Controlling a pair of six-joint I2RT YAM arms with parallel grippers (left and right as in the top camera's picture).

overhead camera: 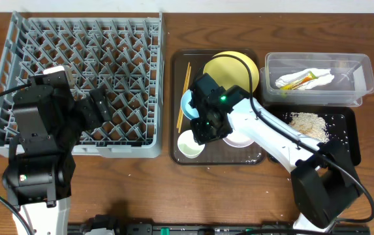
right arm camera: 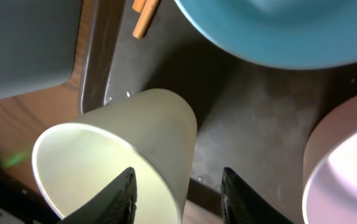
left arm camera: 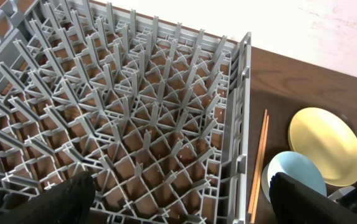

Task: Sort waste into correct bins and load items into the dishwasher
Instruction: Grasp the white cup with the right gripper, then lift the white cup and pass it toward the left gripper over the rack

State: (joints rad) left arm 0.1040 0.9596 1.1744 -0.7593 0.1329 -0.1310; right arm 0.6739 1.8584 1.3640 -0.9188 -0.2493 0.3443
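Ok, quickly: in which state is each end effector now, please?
Left end effector: open wide, empty, above the dish rack.
Right end effector: open, astride the wall of the small white cup, not clamped.

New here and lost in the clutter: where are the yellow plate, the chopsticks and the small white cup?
yellow plate [left arm camera: 324, 144], left wrist view, centre of its face
chopsticks [overhead camera: 184, 94], overhead view, middle of their length
small white cup [right arm camera: 159, 124], right wrist view, outer side wall
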